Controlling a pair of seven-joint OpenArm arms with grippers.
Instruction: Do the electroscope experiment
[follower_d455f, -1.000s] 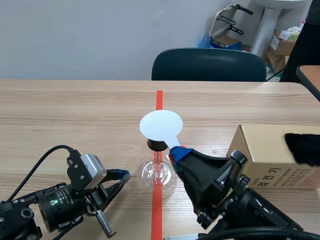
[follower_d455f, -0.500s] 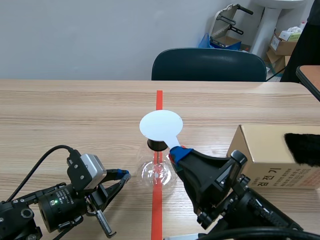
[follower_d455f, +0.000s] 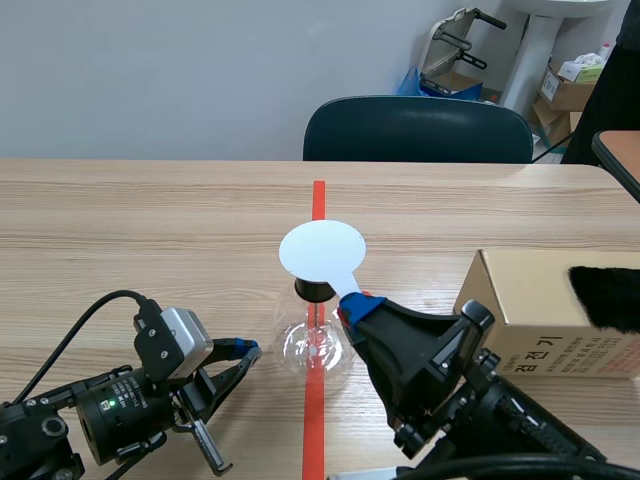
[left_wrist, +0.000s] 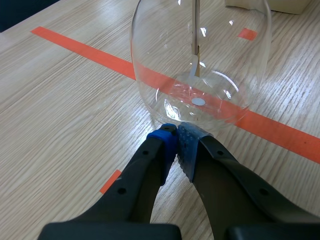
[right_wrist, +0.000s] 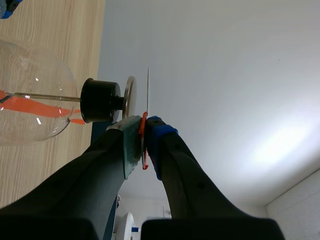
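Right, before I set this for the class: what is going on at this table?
The right gripper is shut on the handle of a white disc paddle, holding it just over the electroscope's metal top plate. The right wrist view shows a thin gap between the two. The left gripper is shut on nothing, its tips at the foot of the glass flask. A cardboard box with a black furry cloth on it stands on the robot's right.

The surface (follower_d455f: 140, 230) is of light wood, with an orange-red tape line along its middle. A round glass flask (follower_d455f: 312, 348) stands on this line, at the near side. A cardboard box (follower_d455f: 540, 305) lies on the surface, to the right of the flask and apart from it.
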